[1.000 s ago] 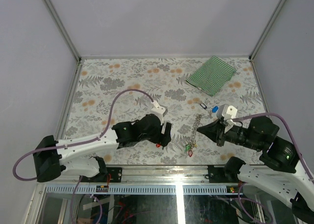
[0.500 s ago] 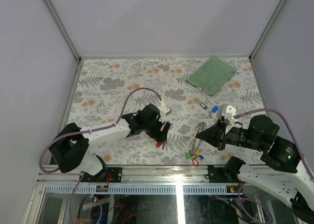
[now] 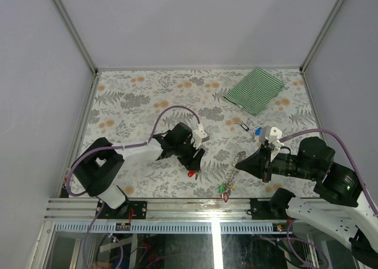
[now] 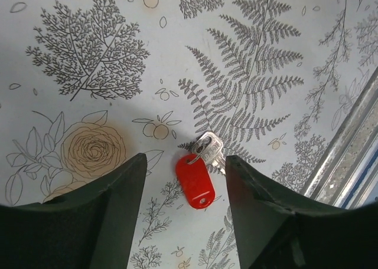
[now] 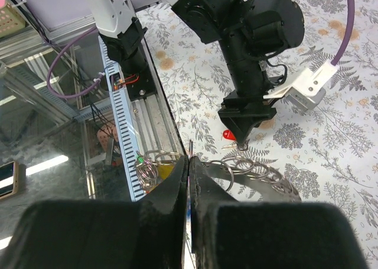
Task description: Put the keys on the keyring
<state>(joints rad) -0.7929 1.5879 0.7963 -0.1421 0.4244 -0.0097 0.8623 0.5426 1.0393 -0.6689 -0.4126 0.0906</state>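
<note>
A red-tagged key (image 4: pixel 196 181) lies flat on the flowered table, directly below my left gripper (image 4: pixel 185 161), which is open with one finger on each side of the tag and apart from it. From above, that key (image 3: pixel 191 173) lies just in front of the left gripper (image 3: pixel 195 161). My right gripper (image 5: pixel 189 166) is shut on the keyring (image 5: pixel 254 169), a chain of grey rings hanging from the jaws. Keys with green and yellow tags (image 5: pixel 144 166) dangle from it near the table's front edge (image 3: pixel 224 189). A blue key (image 3: pixel 258 130) and a black key (image 3: pixel 244 126) lie loose behind the right gripper (image 3: pixel 240 161).
A green-striped cloth (image 3: pixel 255 89) lies at the back right. The metal front rail (image 3: pixel 195 203) runs close to the red key and the hanging keys. White walls enclose the table on three sides.
The left gripper's jaws have narrowed over the red key, and the left arm's elbow has swung rightward. The right gripper shifted slightly toward the front, and the hanging keys swung.
</note>
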